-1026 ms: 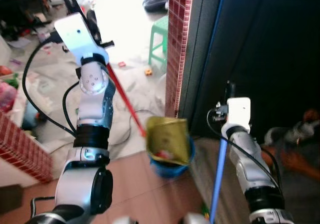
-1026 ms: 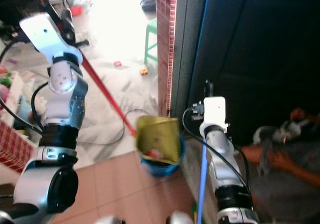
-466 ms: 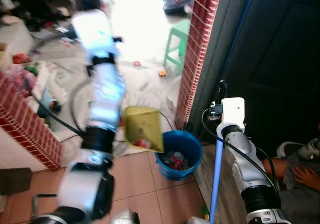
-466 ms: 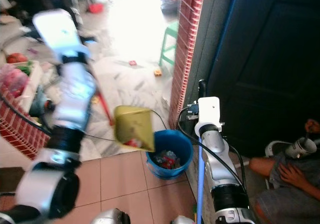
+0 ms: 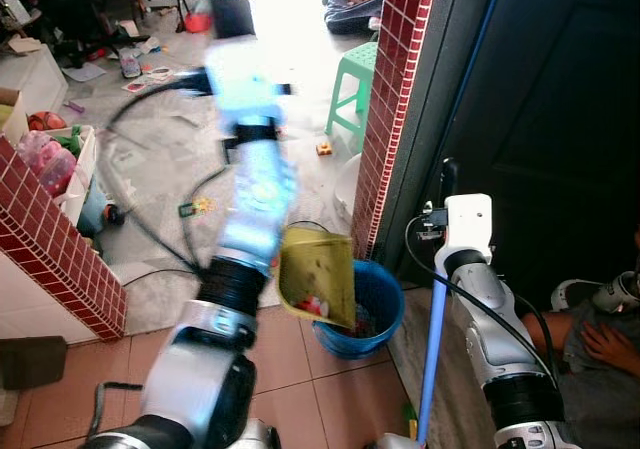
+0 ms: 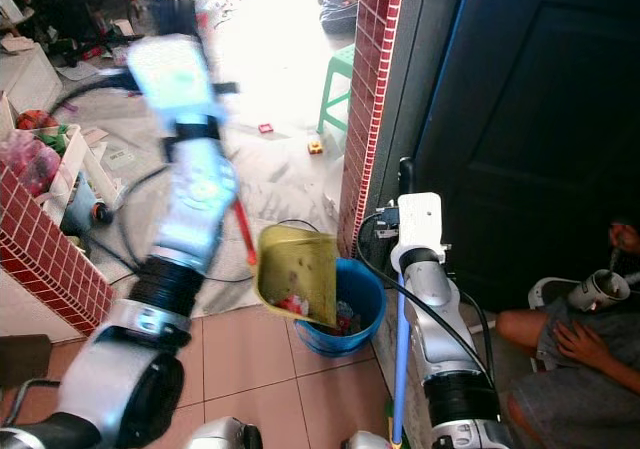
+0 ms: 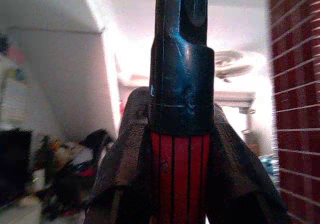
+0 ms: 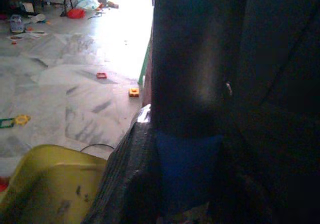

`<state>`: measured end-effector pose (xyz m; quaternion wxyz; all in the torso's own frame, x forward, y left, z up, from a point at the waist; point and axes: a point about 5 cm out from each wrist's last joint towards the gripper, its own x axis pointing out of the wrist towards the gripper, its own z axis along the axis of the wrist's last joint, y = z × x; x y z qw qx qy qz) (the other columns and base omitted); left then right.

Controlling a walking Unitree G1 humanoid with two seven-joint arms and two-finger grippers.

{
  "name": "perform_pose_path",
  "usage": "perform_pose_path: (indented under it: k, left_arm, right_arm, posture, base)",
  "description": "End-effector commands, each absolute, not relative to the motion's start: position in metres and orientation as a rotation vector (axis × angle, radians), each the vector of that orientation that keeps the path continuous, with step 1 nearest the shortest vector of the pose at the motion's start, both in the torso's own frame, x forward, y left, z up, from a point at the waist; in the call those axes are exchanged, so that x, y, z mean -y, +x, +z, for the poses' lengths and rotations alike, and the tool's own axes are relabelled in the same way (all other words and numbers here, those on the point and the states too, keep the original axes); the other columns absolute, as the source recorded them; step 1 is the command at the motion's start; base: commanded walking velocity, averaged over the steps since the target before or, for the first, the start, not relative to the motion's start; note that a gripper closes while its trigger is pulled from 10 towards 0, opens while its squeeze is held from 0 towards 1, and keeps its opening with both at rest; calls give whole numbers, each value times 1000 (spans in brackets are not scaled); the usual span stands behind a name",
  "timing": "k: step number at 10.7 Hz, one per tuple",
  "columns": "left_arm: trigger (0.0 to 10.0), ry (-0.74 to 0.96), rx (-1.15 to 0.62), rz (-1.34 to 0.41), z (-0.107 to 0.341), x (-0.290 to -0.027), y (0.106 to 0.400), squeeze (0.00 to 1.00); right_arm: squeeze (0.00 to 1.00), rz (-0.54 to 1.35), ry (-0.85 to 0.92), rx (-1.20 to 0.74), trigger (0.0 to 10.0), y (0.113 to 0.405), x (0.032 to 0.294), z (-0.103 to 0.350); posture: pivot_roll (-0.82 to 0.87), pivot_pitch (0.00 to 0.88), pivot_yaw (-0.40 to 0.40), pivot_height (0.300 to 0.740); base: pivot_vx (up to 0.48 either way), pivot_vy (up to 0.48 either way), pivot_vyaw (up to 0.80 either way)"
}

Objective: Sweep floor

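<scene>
Dustpan swung back over bucket; left hand clamps red handle (wrist view); right grips broomstick.

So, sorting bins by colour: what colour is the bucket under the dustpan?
Blue; the bucket shows best in the right eye view.

Right end effector grips blue broom handle above yellow dustpan.
</scene>
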<state>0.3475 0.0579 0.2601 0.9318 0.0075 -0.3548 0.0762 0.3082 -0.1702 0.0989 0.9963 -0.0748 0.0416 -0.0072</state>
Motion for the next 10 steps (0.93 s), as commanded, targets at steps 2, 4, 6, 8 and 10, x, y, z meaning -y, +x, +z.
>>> perform_pose_path:
  k: [2, 4, 6, 8, 10]
  left_arm:
    - [10000, 24, 878, 11, 277, -29, 332, 0]
    - [10000, 20, 920, -225, 267, 5, 315, 0]
    - [10000, -8, 929, -497, 258, 30, 297, 0]
    - [10000, 6, 824, -909, 228, 67, 266, 0]
    - [10000, 2, 840, -916, 232, 64, 269, 0]
  right_arm:
    - [0, -25, -162, -36, 10000, 308, 169, 109]
    - [0, -34, -148, -21, 10000, 308, 168, 110]
    - [0, -38, -145, -15, 10000, 307, 169, 111]
    - [0, -41, -147, -17, 10000, 307, 170, 111]
    - [0, -34, -146, -17, 10000, 309, 168, 110]
  posture:
    - [-115, 0, 62, 740]
    - [-116, 0, 75, 740]
    - [-118, 0, 77, 740]
    - [-116, 0, 74, 740]
    - [-113, 0, 71, 740]
  base:
    - [0, 0, 0]
    - [0, 0, 0]
    - [0, 0, 0]
    - [0, 0, 0]
    - [0, 0, 0]
